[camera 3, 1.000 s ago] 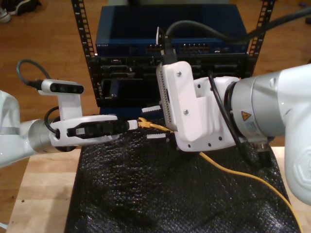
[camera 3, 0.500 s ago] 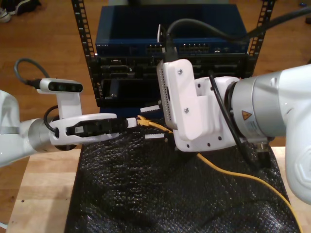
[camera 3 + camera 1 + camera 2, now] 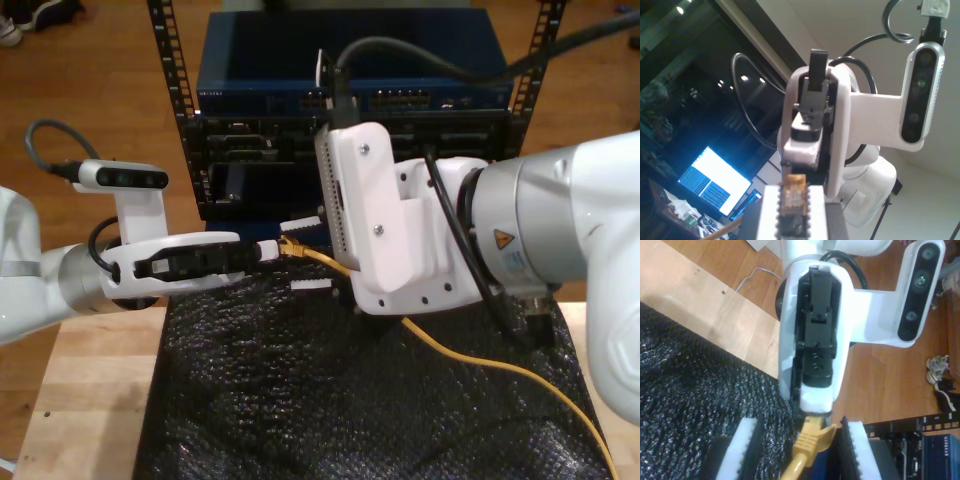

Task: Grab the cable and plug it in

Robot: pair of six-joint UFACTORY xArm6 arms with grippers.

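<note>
Fingers of my first gripper clenched on the cable, my second gripper's released, flanking it.

exterior: high, frontal, toward rack | wrists: close, facing each other | shared: cable tip

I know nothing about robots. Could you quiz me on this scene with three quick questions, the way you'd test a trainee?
1. True or false: the yellow network cable runs over the black mat.
2. Which gripper is clamped on the cable's plug end? A) my first gripper B) my second gripper
3. Fill in: my second gripper's white pads stand ____, one on each side of the cable.

Key: 1 true; 2 A; 3 apart.
</note>
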